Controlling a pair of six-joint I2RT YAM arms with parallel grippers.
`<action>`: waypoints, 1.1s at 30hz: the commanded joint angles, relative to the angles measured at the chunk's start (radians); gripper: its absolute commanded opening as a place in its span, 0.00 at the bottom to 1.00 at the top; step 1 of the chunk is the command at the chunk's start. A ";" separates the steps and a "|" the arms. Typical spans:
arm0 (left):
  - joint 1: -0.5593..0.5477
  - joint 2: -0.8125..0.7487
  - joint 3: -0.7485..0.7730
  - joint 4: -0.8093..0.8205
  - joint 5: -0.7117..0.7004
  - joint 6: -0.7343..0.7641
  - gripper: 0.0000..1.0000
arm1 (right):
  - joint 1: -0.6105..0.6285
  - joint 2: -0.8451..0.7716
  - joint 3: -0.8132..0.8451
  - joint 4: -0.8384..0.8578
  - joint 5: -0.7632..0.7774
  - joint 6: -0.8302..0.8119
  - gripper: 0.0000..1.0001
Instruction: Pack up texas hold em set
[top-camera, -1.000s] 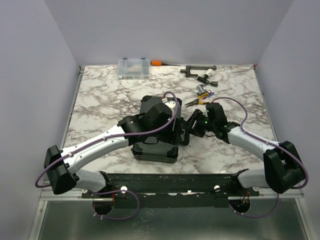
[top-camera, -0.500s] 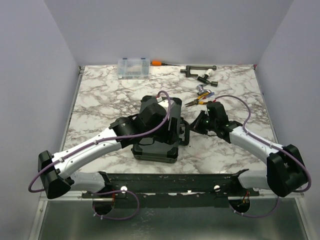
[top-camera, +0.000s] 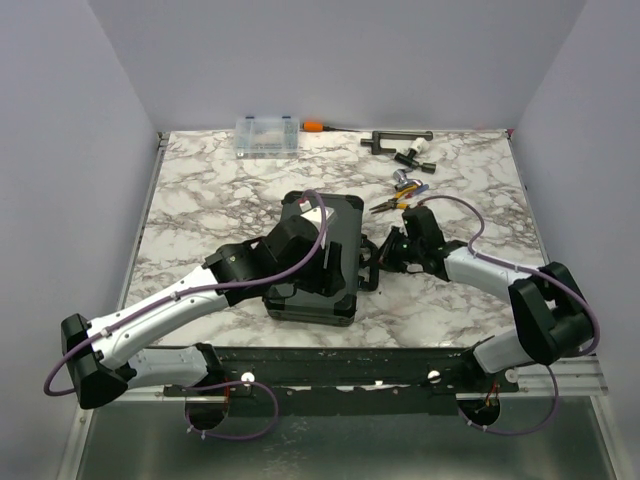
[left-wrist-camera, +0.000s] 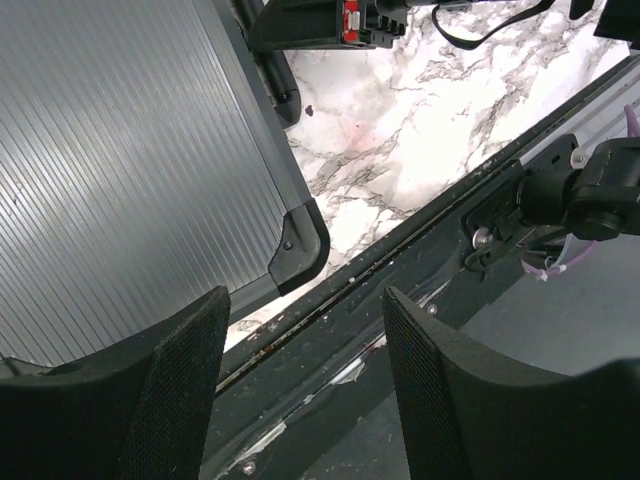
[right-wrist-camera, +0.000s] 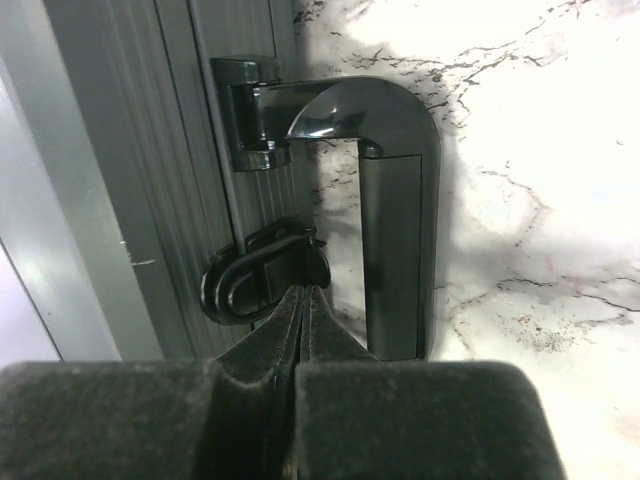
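Top view. One black briefcase (top-camera: 343, 222), shut, lies flat at mid-worktop (top-camera: 200, 200), a little nearer the front rail than the back wall. Two arms are over it. The left arm (top-camera: 180, 298) reaches across the lid, and its wrist covers the middle of the case. The right tool (top-camera: 386, 255) is low at the case's right side, just beside the handle. Along the far edge are one clear compartment box (top-camera: 267, 135), one orange-handled driver (top-camera: 315, 126) and one dark T-shaped clamp (top-camera: 395, 140), all well apart from the case; one pair of pliers lies close by the case's far right corner.

Against the frame a second back: the case has not shifted. The left arm's elbow has sunk toward the near-left corner. The right arm's elbow has drawn inward, and its tool sits closer to the case.

Left wrist view. The left tool (left-wrist-camera: 305, 400) has its two fingers apart, with nothing between them. It hangs above the ribbed lid's near corner and the front rail.

Right wrist view. One handle (right-wrist-camera: 398, 200) is folded out over the marble, and one latch (right-wrist-camera: 262, 282) is on the case wall. The right tool's fingers are pressed together with nothing held, and their tip is at the latch. I cannot tell whether it touches.
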 joint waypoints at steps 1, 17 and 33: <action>-0.006 -0.026 -0.022 -0.008 -0.031 -0.006 0.63 | 0.014 0.037 0.007 0.035 -0.027 0.008 0.01; -0.006 -0.063 -0.028 -0.018 -0.036 -0.011 0.62 | 0.013 0.148 -0.017 0.093 -0.003 -0.014 0.01; -0.006 -0.116 -0.036 -0.063 -0.059 -0.021 0.62 | 0.015 0.198 0.051 0.060 -0.001 -0.056 0.01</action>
